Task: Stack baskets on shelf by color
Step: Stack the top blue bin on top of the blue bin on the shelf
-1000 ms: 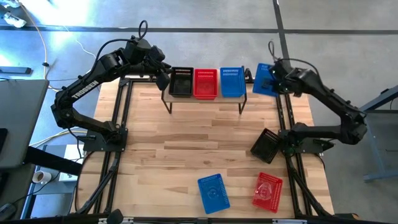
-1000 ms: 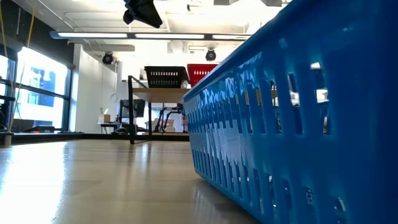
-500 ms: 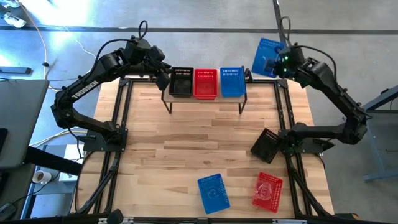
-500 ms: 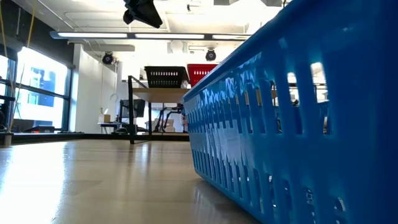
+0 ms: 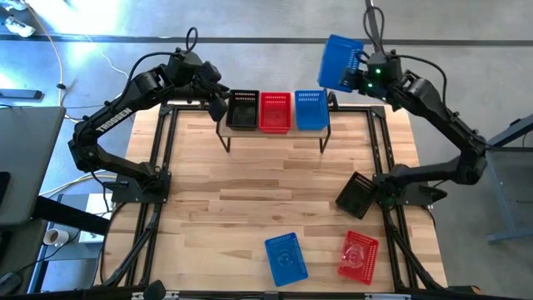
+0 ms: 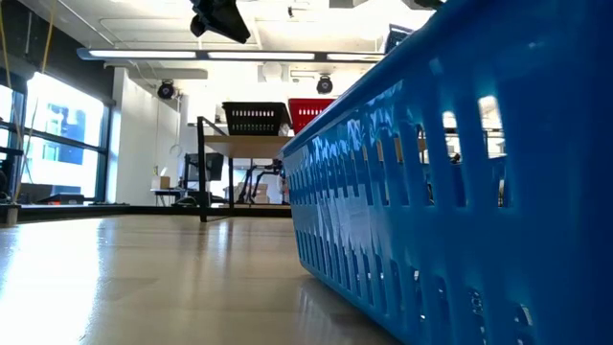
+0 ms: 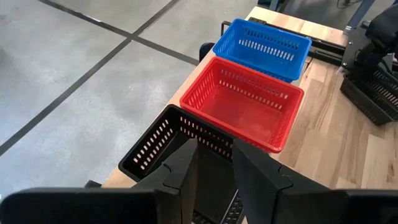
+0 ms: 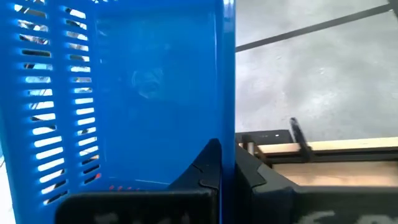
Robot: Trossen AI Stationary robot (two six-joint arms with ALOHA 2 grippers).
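The shelf (image 5: 276, 127) carries a black basket (image 5: 243, 110), a red basket (image 5: 276, 112) and a blue basket (image 5: 311, 109) side by side. My left gripper (image 5: 218, 104) hovers open at the black basket's left end (image 7: 163, 138); I cannot tell whether it touches. My right gripper (image 5: 364, 77) is shut on a second blue basket (image 5: 340, 60), high up beyond the shelf's right end. On the table lie a tilted black basket (image 5: 356, 195), a blue basket (image 5: 286, 257) and a red basket (image 5: 358, 256). My right gripper pinches one wall (image 8: 228, 124) of the second blue basket between its two fingers, one finger (image 8: 208, 165) on the hollow side and one outside. The basket is lifted clear and tipped on its side, its slotted wall (image 8: 56, 112) standing away from the fingers.
The low view is half filled by the near blue basket (image 6: 460, 192), with the shelf's black basket (image 6: 255, 117) and red basket (image 6: 308, 113) far behind. Black frame rails (image 5: 158, 167) run along the table's sides. Bare wood (image 5: 266, 192) lies between shelf and near baskets.
My right gripper has risen from the table's far right corner and moved left toward the shelf's right end, carrying the blue basket, which is now lifted higher and more tipped. The left arm has kept still.
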